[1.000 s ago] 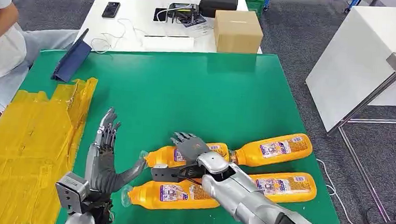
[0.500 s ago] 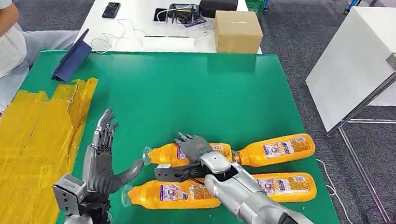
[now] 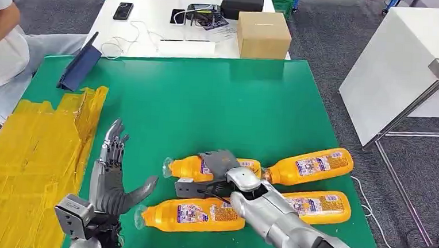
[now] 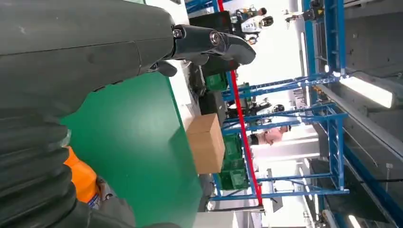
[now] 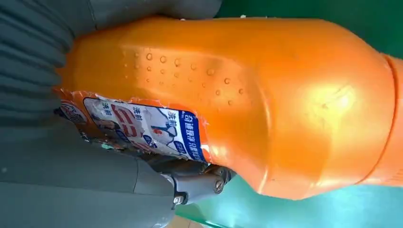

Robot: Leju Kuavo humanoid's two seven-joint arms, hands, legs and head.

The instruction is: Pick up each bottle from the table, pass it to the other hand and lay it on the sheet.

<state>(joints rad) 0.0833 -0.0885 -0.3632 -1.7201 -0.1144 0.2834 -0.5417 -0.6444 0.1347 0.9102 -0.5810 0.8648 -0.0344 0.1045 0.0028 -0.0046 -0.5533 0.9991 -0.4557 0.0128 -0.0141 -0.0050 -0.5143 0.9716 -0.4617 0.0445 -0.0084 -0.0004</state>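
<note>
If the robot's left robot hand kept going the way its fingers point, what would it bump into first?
Probably nothing soon. The left robot hand points up the bare green table, between the yellow sheet and the bottles. The blue folder lies farther along, though depth is unclear.

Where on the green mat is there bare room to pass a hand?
The far half of the green mat is bare, from the cardboard box down to the bottles. The near right is crowded: four bottles, right hand on one.

Grey carpet floor (image 3: pixel 338 33), white tables (image 3: pixel 154 25) behind.
</note>
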